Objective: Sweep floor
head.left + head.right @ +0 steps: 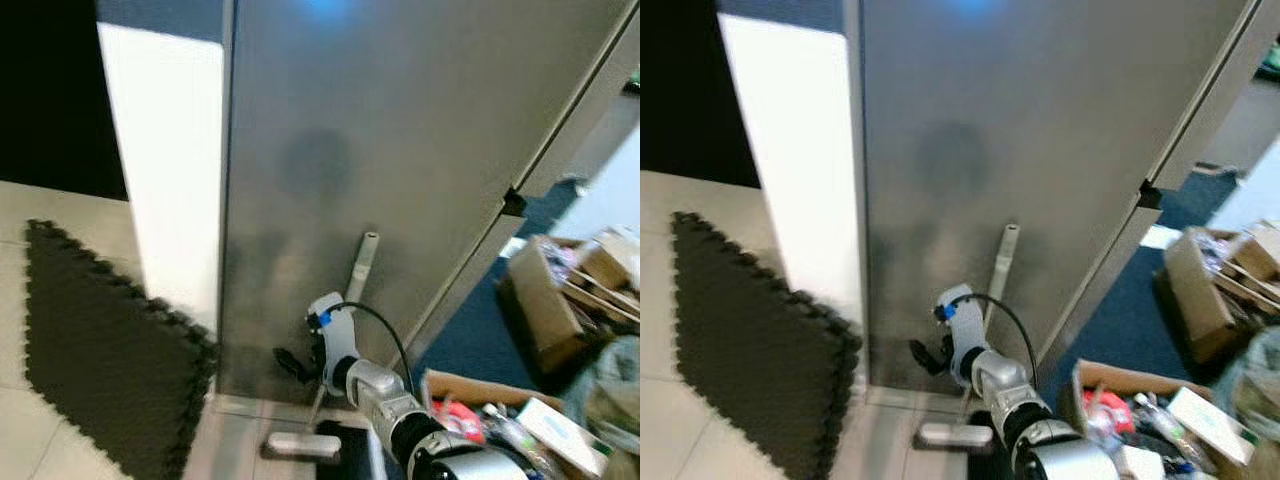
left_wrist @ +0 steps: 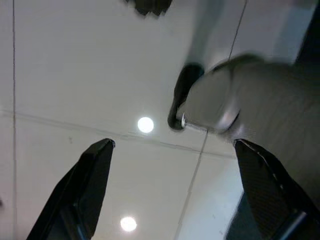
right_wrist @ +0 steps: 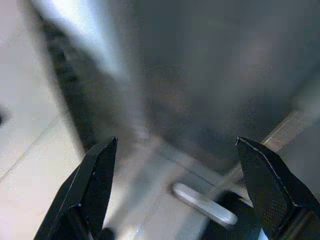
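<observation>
The sweeper's long pale grey handle [image 1: 362,262] stands just to the right of the right pincer [image 1: 290,361]. It passes close behind the silver wrist, so that I cannot tell whether they touch. Its long axis is nearly upright, with the top end leaning away from the pincer against the tall grey metallic panel [image 1: 400,120]. The flat grey sweeper head [image 1: 300,444] lies on the floor below the pincer, a little toward the robot. The right pincer's 2 black fingers [image 3: 92,185] are spread wide apart with nothing between them, and they point at the foot of the panel, not at the handle. The right arm is clearly the nearer 1. The left pincer [image 2: 175,145] hangs over pale tiles, its 2 fingers [image 2: 90,185] also spread wide and holding nothing. In my judgement the coming move needs the right pincer to shift to its right and turn until the handle sits between the fingers, across them, and only then to close. The handle rests only loosely on the smooth panel, so a push from the side could make it slide down. The floor of pale glossy tiles [image 1: 40,430] continues to the left of the pincer, where a dark foam mat with toothed edges [image 1: 100,340] lies. To the right, blue carpet [image 1: 470,340] begins, with brown cardboard boxes full of clutter [image 1: 545,300], leaving little free room on that side.
</observation>
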